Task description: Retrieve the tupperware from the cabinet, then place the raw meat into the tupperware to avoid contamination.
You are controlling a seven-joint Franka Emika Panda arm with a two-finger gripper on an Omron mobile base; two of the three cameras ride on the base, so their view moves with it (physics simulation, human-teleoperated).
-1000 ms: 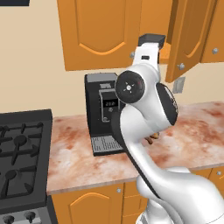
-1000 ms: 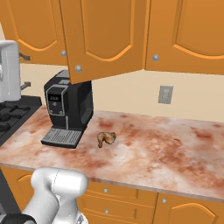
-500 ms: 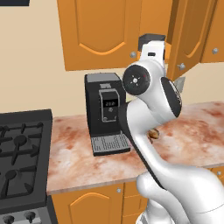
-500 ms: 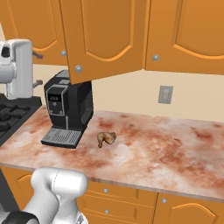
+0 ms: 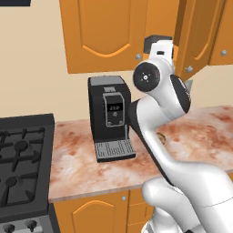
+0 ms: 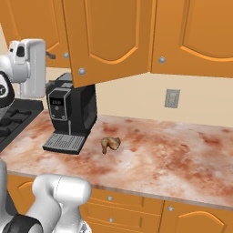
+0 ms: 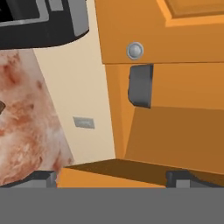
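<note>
- Since the earlier frames the arm has swung its hand further toward the open cabinet, the white wrist now sitting higher and closer in front of the door in the right base view; nothing on the counter has shifted
- gripper looks into the cabinet in the hand view; its two dark fingertips stand wide apart at the bottom of that view, released, with nothing between them
- tupperware appears in the hand view as a dark grey box inside the cabinet, on the orange shelf just behind the door edge, below the round silver knob; the view is rolled, so its true orientation cannot be told
- raw meat lies on the marble counter, just beside the coffee machine, well back from the counter's front edge and apart from the machine's drip tray
- In the left base view the arm covers most of the meat, a tan bit of it peeping out beside the forearm
- stove sits at the counter's left end
- wall outlet is on the wall behind the counter's middle
</note>
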